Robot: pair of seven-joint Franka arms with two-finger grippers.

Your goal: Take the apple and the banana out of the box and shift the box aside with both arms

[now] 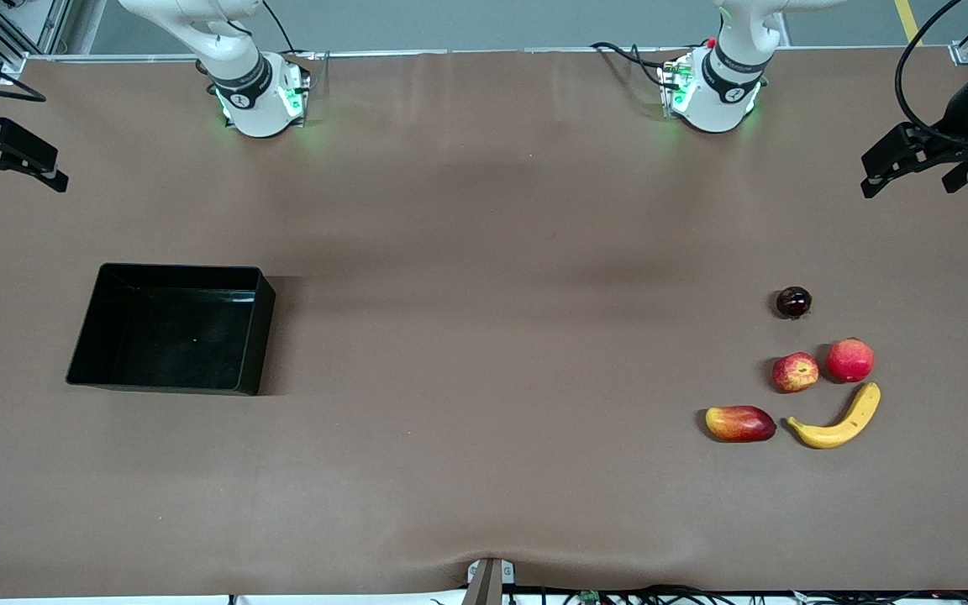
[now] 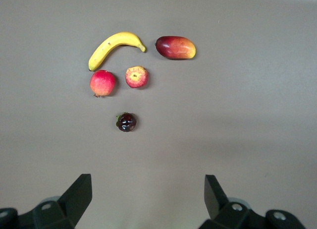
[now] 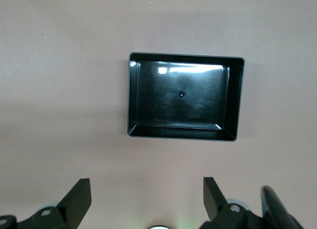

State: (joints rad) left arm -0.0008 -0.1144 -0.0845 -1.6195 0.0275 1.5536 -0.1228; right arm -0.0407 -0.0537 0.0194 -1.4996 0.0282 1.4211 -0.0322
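The yellow banana (image 1: 841, 420) and the streaked red apple (image 1: 795, 372) lie on the table toward the left arm's end; both show in the left wrist view, banana (image 2: 115, 44) and apple (image 2: 136, 76). The black box (image 1: 261, 336) stands empty toward the right arm's end and shows in the right wrist view (image 3: 237, 100). My left gripper (image 1: 908, 181) hangs open and empty high over the left arm's end of the table (image 2: 148, 189). My right gripper (image 1: 18, 181) hangs open and empty high over the right arm's end (image 3: 147, 192).
A pinkish-red round fruit (image 1: 849, 360) sits beside the apple. A red-yellow mango (image 1: 740, 423) lies beside the banana. A small dark round fruit (image 1: 793, 302) sits farther from the front camera than the apple. Brown table surface separates box and fruits.
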